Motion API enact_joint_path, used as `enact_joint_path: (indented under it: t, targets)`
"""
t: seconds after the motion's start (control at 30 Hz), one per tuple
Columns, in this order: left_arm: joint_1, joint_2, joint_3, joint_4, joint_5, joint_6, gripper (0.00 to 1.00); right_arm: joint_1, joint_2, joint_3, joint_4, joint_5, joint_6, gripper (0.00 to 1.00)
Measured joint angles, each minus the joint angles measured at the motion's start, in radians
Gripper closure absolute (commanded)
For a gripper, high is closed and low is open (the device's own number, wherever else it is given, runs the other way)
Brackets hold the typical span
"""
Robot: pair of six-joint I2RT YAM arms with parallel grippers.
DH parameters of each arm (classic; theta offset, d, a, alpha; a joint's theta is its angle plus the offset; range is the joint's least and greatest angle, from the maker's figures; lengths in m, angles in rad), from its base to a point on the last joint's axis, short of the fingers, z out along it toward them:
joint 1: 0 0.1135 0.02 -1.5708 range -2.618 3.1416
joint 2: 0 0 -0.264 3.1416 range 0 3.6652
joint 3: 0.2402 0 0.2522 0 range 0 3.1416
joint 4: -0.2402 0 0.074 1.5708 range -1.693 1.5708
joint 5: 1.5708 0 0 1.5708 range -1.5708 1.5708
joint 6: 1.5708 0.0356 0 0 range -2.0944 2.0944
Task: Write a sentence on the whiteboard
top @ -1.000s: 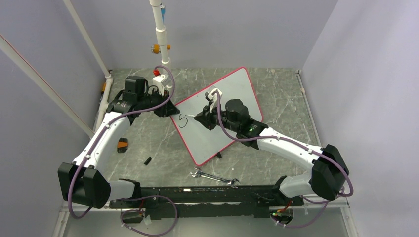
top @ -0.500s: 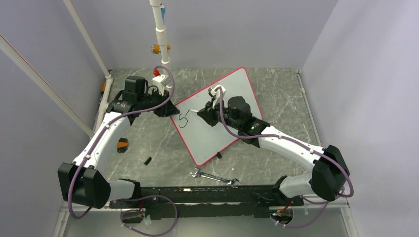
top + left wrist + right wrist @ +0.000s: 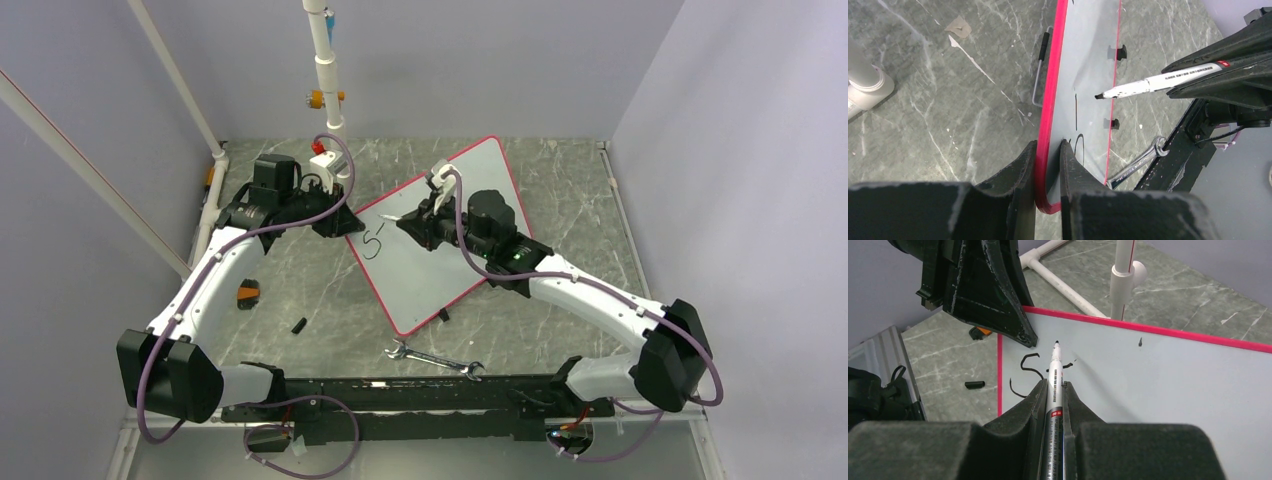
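Beyond the wrench (image 3: 433, 359) by the surface's near edge, the whiteboard (image 3: 422, 288) lies skewed at mid-surface. The sentence (image 3: 373, 242) is only an S and a short stroke, so we judge it barely begun. We should set the marker (image 3: 1055, 362) tip down lightly just past that stroke. The right pincer (image 3: 1055, 385) clamps the marker, its arm stretched toward the far-left corner. The left pincer (image 3: 1048, 146) pinches the board's rim.
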Motion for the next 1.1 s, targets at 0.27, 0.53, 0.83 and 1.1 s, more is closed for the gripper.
enact_joint_path:
  t: [0.27,0.53,0.83,1.1]
  targets:
    - [-0.001,-0.003,0.000,-0.001,0.000,0.000,1.00,0.000,0.059,0.046,-0.001,-0.014,0.008,1.00]
    - [-0.001,-0.004,0.000,-0.002,0.000,0.000,1.00,0.000,0.084,0.053,-0.008,-0.013,0.012,1.00]
    - [-0.001,-0.005,0.000,-0.002,-0.001,0.001,1.00,0.000,0.084,0.050,-0.012,-0.013,0.011,1.00]
    - [-0.001,-0.005,0.000,-0.004,-0.004,0.000,1.00,0.000,0.066,0.014,-0.013,-0.014,0.011,1.00]
